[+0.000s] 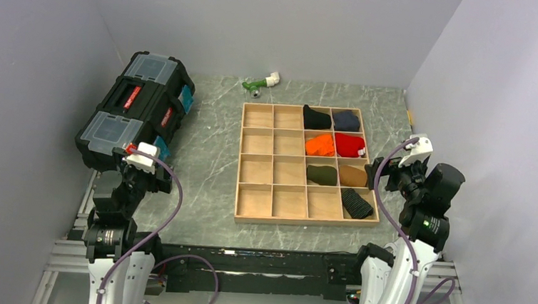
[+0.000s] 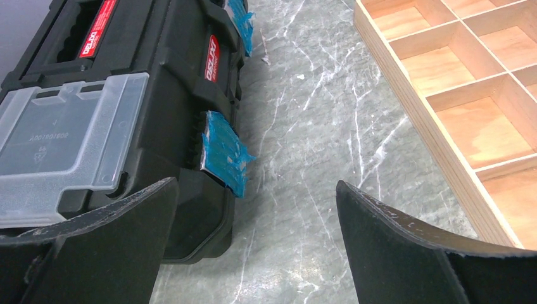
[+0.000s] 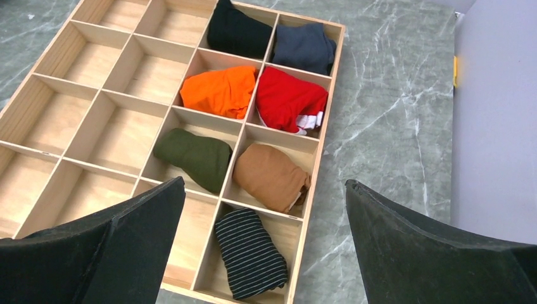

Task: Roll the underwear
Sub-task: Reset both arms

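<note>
The underwear (image 3: 193, 157), a dark olive-green cloth bundle, lies in one cell of the wooden tray (image 3: 104, 95), third row down; in the top view the underwear (image 1: 321, 174) sits left of a brown roll (image 1: 352, 176). No waistband shows on it. My right gripper (image 3: 265, 183) hovers open and empty above the tray's near right corner, over a black striped roll (image 3: 250, 253). In the top view the right gripper (image 1: 375, 175) is at the tray's right edge. My left gripper (image 2: 256, 187) is open and empty, high over bare table beside the toolbox, far left of the tray.
A black toolbox (image 1: 137, 107) with clear lids and blue latches (image 2: 225, 152) lies at the left. The tray's right columns also hold black (image 3: 237, 31), navy (image 3: 304, 45), orange (image 3: 221, 90) and red (image 3: 288, 98) rolls. A green-and-white object (image 1: 260, 84) lies by the back wall.
</note>
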`<act>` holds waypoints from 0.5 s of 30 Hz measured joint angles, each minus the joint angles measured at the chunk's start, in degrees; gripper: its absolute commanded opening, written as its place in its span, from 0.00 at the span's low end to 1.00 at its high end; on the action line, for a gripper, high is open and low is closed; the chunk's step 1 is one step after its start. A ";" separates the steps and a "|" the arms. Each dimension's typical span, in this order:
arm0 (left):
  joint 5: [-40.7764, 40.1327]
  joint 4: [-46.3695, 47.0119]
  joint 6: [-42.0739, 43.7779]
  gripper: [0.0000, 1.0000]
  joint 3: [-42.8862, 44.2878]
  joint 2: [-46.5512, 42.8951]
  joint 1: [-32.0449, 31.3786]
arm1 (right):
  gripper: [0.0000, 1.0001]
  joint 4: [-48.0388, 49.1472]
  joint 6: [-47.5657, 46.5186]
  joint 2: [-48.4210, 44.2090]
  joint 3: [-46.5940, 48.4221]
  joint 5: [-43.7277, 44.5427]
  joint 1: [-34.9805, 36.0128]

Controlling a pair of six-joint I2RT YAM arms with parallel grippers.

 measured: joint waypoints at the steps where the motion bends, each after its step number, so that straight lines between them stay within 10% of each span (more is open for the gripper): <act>1: 0.04 0.00 0.00 0.99 0.00 0.00 0.02 | 1.00 -0.11 -0.07 0.07 0.00 0.00 0.00; 15: 1.44 0.00 0.81 0.99 0.00 -0.02 0.48 | 1.00 -0.42 -0.46 0.48 0.00 0.15 0.00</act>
